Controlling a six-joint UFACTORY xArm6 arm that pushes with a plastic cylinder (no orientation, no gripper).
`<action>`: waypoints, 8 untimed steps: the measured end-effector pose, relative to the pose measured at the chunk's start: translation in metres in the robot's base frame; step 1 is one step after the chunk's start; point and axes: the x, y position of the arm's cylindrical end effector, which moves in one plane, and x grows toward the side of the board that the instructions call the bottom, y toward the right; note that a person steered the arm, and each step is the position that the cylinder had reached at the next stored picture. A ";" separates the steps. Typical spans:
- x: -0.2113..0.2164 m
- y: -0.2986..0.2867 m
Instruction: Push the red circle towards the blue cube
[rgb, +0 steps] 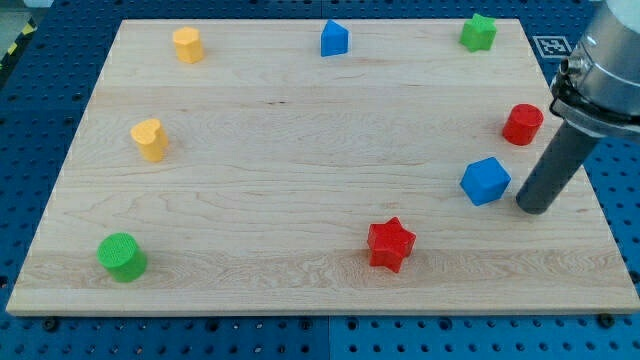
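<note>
Arm enters from the view's upper right, grey housing narrowing to a dark rod that slants down and to the view's left. My tip (534, 207) rests on the worktop (300, 180), just right of the blue cube (485, 181), not touching it.

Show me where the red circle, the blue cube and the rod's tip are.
red circle (522, 124): camera view, on its front side.
blue cube (485, 181): camera view, on its top face.
my tip (533, 207): camera view, on the rod's very end, just right of the blue cube.
</note>
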 end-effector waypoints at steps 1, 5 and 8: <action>-0.004 -0.015; -0.041 0.064; -0.141 0.072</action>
